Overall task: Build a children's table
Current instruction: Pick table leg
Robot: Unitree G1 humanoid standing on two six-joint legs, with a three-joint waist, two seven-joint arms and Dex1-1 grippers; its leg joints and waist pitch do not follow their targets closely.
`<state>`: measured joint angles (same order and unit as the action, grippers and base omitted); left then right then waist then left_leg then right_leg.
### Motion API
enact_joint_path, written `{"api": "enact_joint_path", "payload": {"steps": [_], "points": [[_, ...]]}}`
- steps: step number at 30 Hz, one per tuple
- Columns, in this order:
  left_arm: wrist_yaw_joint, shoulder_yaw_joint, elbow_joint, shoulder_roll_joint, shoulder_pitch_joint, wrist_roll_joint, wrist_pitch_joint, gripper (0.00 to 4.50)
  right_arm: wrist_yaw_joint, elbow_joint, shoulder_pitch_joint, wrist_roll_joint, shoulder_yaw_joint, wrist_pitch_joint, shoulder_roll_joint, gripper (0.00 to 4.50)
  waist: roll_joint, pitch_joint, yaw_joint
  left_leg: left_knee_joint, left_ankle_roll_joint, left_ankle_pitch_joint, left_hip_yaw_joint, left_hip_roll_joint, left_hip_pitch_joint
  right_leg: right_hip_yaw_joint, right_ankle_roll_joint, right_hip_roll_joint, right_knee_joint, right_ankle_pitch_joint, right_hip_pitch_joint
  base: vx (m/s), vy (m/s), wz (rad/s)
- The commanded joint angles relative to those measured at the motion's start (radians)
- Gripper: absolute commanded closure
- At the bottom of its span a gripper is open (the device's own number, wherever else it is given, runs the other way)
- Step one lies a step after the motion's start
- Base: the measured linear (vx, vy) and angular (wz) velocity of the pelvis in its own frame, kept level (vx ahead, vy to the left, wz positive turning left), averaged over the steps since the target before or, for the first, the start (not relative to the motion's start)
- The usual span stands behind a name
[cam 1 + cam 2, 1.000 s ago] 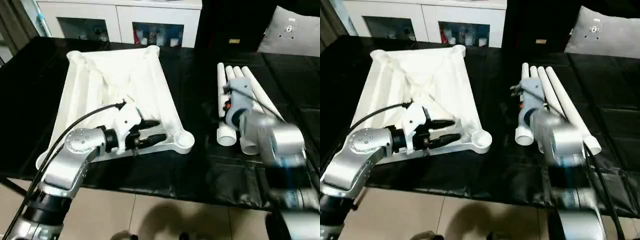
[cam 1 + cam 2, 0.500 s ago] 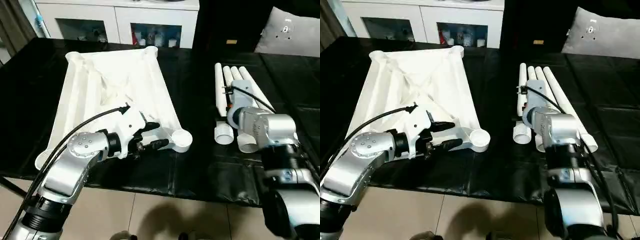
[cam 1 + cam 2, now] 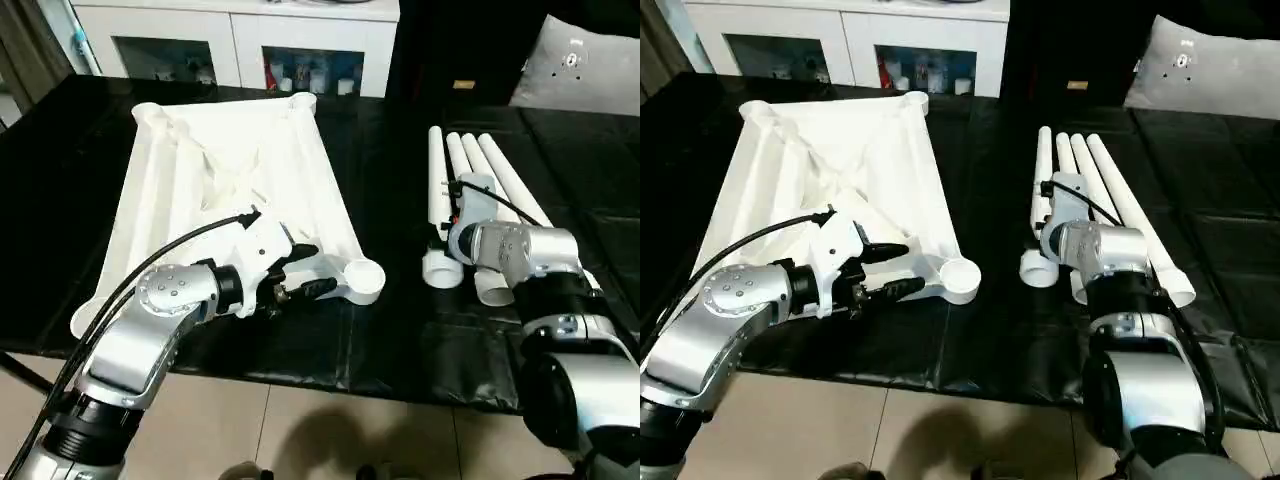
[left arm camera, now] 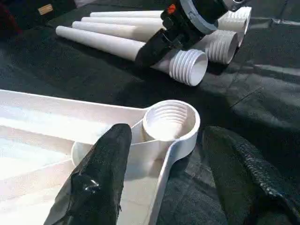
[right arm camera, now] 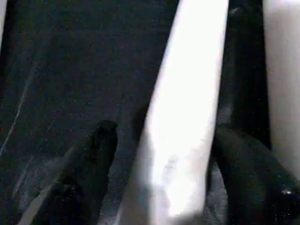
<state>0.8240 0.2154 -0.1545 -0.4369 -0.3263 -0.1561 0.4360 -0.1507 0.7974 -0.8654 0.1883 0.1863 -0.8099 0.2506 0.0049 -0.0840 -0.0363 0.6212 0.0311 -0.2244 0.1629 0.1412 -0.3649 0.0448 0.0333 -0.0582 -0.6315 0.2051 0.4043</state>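
The left pincer (image 3: 305,270) lies low and level over the black-covered surface (image 3: 400,330), fingers spread astride the near rim of the white ribbed plastic tabletop (image 3: 240,170), its round corner socket (image 4: 169,123) just ahead. The right pincer (image 5: 159,164), wrist bent down, straddles one long white tapered tube leg (image 5: 187,117), fingers spread, not gripping.

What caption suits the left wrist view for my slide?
Left gripper open astride the tabletop's corner socket; beyond, right gripper on a threaded white leg.

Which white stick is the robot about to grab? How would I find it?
Look at the black work table, right of the big white tabletop. Four white legs lie in a row there. It's the leftmost leg, lying between the right gripper's fingers.
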Motion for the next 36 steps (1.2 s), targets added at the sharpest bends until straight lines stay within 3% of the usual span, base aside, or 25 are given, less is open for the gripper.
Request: {"api": "enact_joint_path", "payload": {"steps": [1, 10, 23, 25, 27, 30, 32, 34, 36], "points": [[-0.005, 0.012, -0.026, -0.005, -0.003, 0.007, 0.011, 1.69, -0.011, 0.039, -0.015, 0.007, 0.01, 0.01, 0.01, 1.4, -0.01, 0.079, -0.004, -0.064, -0.075, 0.046, -0.014, 0.071, 0.003, -0.052, 0.294, -0.087, 0.053, -0.016, -0.066, 0.0, 0.0, 0.0], [0.002, 0.015, -0.027, -0.012, -0.006, 0.002, 0.012, 1.69, -0.029, 0.079, -0.033, 0.005, 0.012, 0.007, 0.021, 2.27, -0.005, 0.078, -0.002, -0.064, -0.073, 0.039, -0.015, 0.071, 0.003, -0.051, 0.299, -0.086, 0.054, -0.016, -0.066, 0.0, 0.0, 0.0], [-0.014, 0.011, -0.02, -0.008, -0.017, 0.013, 0.004, 1.69, -0.048, 0.075, -0.037, 0.014, 0.017, 0.019, 0.023, 2.6, 0.0, 0.081, -0.006, -0.063, -0.062, 0.028, -0.015, 0.072, 0.003, -0.05, 0.305, -0.087, 0.053, -0.028, -0.068, 0.0, 0.0, 0.0], [-0.042, -0.003, -0.008, 0.006, -0.027, 0.018, -0.011, 1.69, -0.054, -0.015, 0.004, 0.05, 0.055, 0.078, 0.009, 2.61, -0.001, 0.081, -0.008, -0.063, -0.064, 0.031, -0.015, 0.073, 0.002, -0.05, 0.301, -0.087, 0.052, -0.038, -0.068, 0.0, 0.0, 0.0], [-0.045, -0.006, -0.006, 0.008, -0.029, 0.018, -0.013, 1.69, -0.054, -0.026, 0.008, 0.054, 0.06, 0.081, 0.008, 2.61, -0.001, 0.084, -0.011, -0.062, -0.068, 0.044, -0.016, 0.074, 0.003, -0.051, 0.298, -0.088, 0.049, -0.06, -0.069, 0.0, 0.0, 0.0], [-0.091, -0.045, 0.021, 0.04, -0.057, 0.006, -0.026, 1.69, -0.097, -0.171, 0.071, 0.091, 0.077, 0.15, 0.0, 2.62, -0.002, 0.085, -0.015, -0.061, -0.081, 0.058, -0.016, 0.072, 0.003, -0.05, 0.296, -0.084, 0.048, -0.089, -0.07, 0.0, 0.0, 0.0], [-0.107, -0.056, 0.026, 0.051, -0.067, 0.001, -0.016, 1.69, -0.113, -0.221, 0.085, 0.12, 0.092, 0.132, -0.009, 2.62, -0.001, 0.085, -0.016, -0.061, -0.089, 0.058, -0.015, 0.072, 0.002, -0.051, 0.295, -0.085, 0.049, -0.094, -0.071, 0.0, 0.0, 0.0], [-0.138, -0.079, 0.039, 0.076, -0.088, -0.014, 0.01, 1.69, -0.158, -0.3, 0.105, 0.184, 0.121, 0.093, -0.025, 2.62, -0.003, 0.084, -0.016, -0.061, -0.093, 0.046, -0.014, 0.072, 0.002, -0.051, 0.294, -0.086, 0.051, -0.074, -0.071, 0.0, 0.0, 0.0], [-0.178, -0.127, 0.061, 0.133, -0.136, -0.07, 0.043, 1.69, -0.256, -0.406, 0.152, 0.293, 0.173, 0.122, -0.053, 2.63, 0.003, 0.082, -0.019, -0.061, -0.095, 0.03, -0.015, 0.074, 0.002, -0.052, 0.293, -0.088, 0.053, -0.069, -0.071, 0.0, 0.0, 0.0]]}}
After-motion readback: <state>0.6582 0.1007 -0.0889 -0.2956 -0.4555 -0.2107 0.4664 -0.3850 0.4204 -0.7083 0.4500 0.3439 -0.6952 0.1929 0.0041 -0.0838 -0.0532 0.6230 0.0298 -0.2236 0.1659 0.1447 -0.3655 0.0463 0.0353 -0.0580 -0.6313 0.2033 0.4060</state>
